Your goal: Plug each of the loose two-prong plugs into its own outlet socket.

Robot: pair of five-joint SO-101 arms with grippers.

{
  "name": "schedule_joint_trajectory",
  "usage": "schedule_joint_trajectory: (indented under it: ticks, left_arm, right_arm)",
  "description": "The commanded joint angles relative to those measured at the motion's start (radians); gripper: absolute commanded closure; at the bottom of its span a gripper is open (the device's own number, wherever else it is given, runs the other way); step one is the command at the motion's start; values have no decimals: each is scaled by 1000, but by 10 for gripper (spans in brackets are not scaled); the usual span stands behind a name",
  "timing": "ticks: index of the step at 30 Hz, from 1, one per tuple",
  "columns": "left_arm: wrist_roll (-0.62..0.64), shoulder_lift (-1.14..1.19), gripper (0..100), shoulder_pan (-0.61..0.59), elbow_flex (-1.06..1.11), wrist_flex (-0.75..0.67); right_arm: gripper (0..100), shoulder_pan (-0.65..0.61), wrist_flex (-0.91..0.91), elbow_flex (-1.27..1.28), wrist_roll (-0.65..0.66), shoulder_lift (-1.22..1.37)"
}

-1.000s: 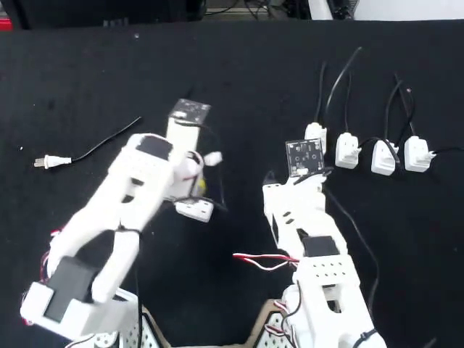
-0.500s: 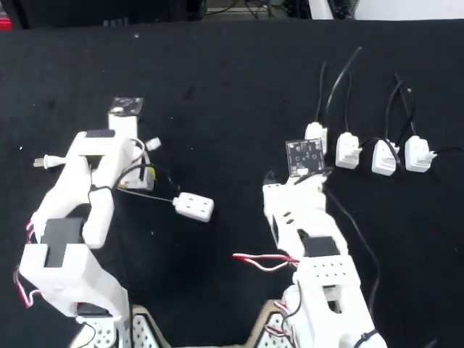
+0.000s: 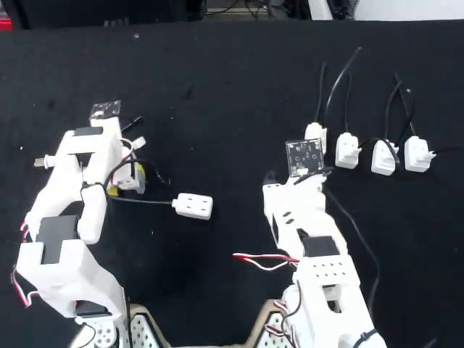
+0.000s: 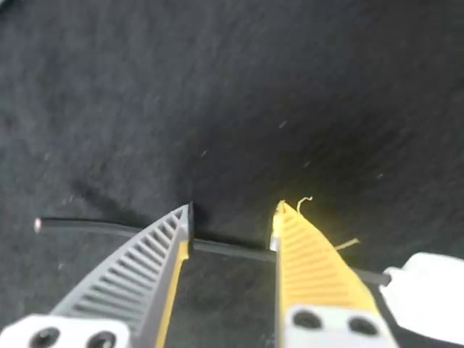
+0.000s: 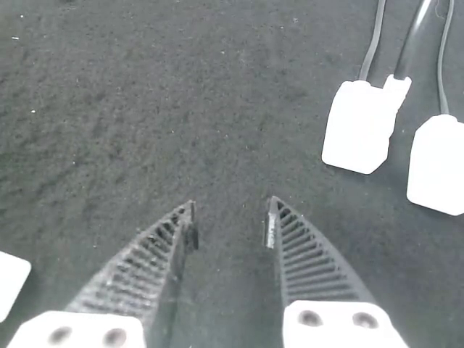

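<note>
A loose white two-prong plug (image 3: 46,161) lies at the far left of the black mat, its black cable (image 3: 129,125) running off behind the left arm (image 3: 90,156). In the left wrist view my left gripper (image 4: 233,212) is open, one finger on each side of the loose outlet socket's cable (image 4: 225,249), close above it, with the socket's body (image 4: 428,286) just past the yellow finger. The loose white outlet socket (image 3: 193,206) lies right of this arm. My right gripper (image 5: 230,216) is open over bare mat, empty, short of the nearest white socket block (image 5: 359,127).
Several white socket blocks with plugs and black cords sit in a row at the right (image 3: 348,151) (image 3: 383,157) (image 3: 417,154). A thin black lead (image 3: 141,201) runs from the loose socket toward the left arm. Red-and-white wires (image 3: 261,259) trail by the right arm's base.
The left arm has swung left, from above the loose outlet socket to over that socket's cable. The right arm has not moved.
</note>
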Motion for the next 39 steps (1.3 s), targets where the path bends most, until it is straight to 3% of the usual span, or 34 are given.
schedule_joint_trajectory:
  ticks: [1,7,15,18,21,29,39]
  left_arm:
    - [6,2,812,-64,-13,72]
    - [-21,-17,812,-136,-64,107]
    - [-117,-104,810,-300,-380,190]
    - [-12,-34,786,-354,-450,190]
    - [190,89,725,-386,-496,190]
    - [641,384,719,-390,-662,198]
    - [726,546,718,-400,-857,198]
  right_arm:
    - [850,20,-21,-54,-9,-27]
    - [850,-15,-18,-53,-8,-27]
    - [850,-15,-18,-51,-8,-27]
    - [850,-15,-18,-51,-8,-27]
    - [850,-15,-18,-51,-8,-27]
    - [850,-15,-18,-50,-8,-27]
    - [850,-15,-18,-51,-8,-27]
